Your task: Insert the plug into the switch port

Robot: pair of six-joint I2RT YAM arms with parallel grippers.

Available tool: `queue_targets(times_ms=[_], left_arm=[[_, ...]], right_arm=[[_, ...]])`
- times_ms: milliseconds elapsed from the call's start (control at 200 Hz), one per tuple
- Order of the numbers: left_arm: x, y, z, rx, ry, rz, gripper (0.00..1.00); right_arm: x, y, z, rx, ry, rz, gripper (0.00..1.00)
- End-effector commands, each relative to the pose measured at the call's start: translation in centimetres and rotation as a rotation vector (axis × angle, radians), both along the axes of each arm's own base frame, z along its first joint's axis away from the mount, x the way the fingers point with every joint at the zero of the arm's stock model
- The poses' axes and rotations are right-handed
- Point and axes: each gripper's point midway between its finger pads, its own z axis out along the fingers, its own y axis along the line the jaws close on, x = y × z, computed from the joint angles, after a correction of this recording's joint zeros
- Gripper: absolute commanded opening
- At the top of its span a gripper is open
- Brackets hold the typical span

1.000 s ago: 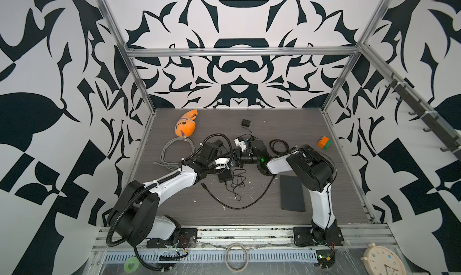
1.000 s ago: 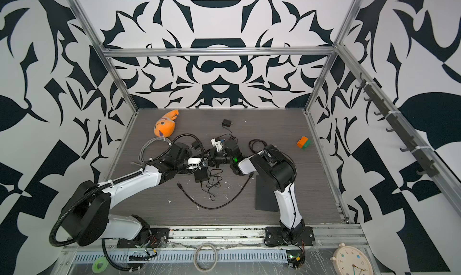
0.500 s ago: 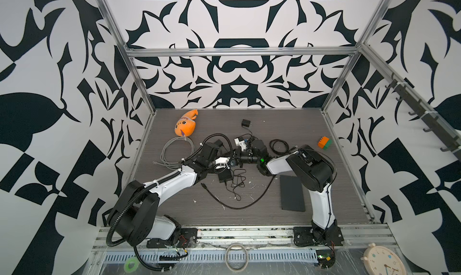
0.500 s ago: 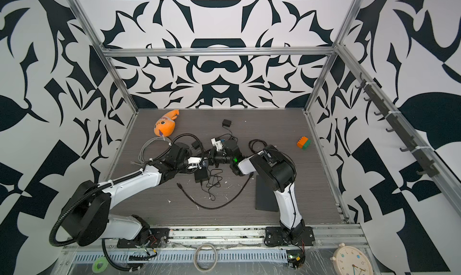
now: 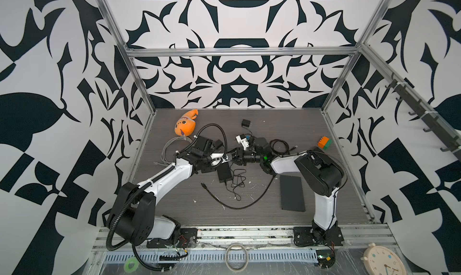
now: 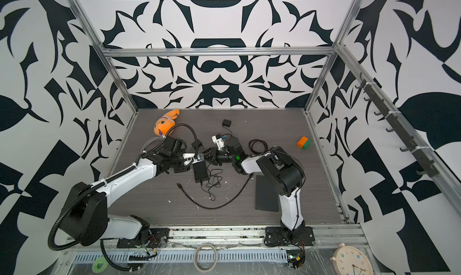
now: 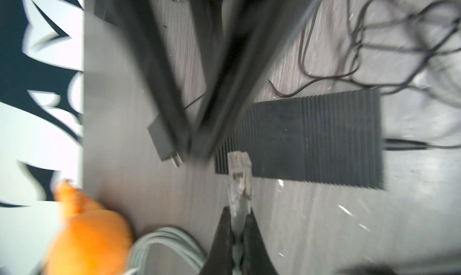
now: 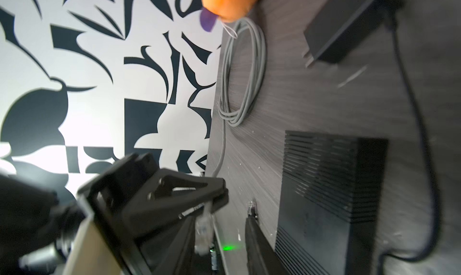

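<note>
The left end effector (image 7: 237, 217) is clamped on the rear of the plug (image 7: 239, 171), holding it off the tabletop (image 7: 154, 201) at the end of the switch (image 7: 311, 141). The right end effector (image 5: 235, 157) faces the plug with its jaws partly apart, just beside the switch.

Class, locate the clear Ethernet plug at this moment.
In the left wrist view the clear Ethernet plug juts from the shut left gripper, its tip by the ribbed black switch's edge, near mid-table in both top views.
</note>
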Motion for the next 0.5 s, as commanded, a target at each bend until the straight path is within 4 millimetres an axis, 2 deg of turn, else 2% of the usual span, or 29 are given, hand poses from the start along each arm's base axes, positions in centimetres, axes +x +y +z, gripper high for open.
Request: queue_targets(times_ms=[0,105,210,325,495], left_arm=[[-3.8,-1.0,0.0,-0.146,0.288,-0.049,0.00],[-3.5,-1.3,1.0,-0.222,0.371,-0.066,0.00],[-3.1,-1.5,1.8,-0.277,0.412,-0.080,0.00],[-3.0,-1.5,2.0,-0.313,0.442,-0.090,0.00],[-3.5,-1.6,1.8,-0.322,0.475,-0.095,0.00]], right_arm=[[-1.2,-0.8,2.1,-0.032,-0.337,0.118,0.38],[-2.7,-1.5,1.1,-0.161,-0.552,0.222,0.39],[-3.3,-2.5,0.6,-0.258,-0.734,0.276,0.40],[-3.3,-2.7,1.5,-0.272,-0.897,0.302,0.40],[-2.6,-1.5,3.2,-0.213,-1.040,0.302,0.40]])
